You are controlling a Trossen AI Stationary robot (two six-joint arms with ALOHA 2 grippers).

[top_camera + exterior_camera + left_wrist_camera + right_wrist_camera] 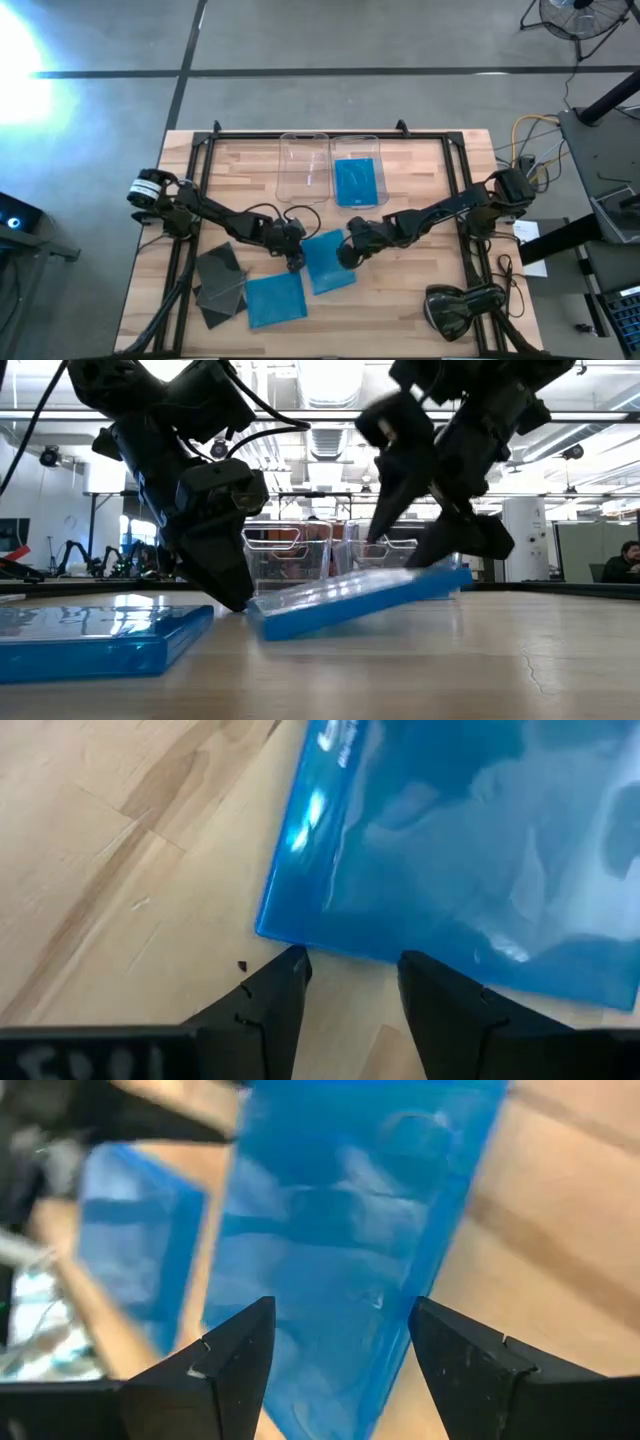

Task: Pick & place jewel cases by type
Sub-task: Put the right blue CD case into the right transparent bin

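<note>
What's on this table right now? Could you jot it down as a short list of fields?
tilted blue case: one edge lifted, between both grippers
left gripper: open, at the case's low edge
right gripper: open, at the raised edge
flat blue case: lying on the table
binned blue case: in the right bin
left bin: empty
dark cases: near the table's left front
</note>
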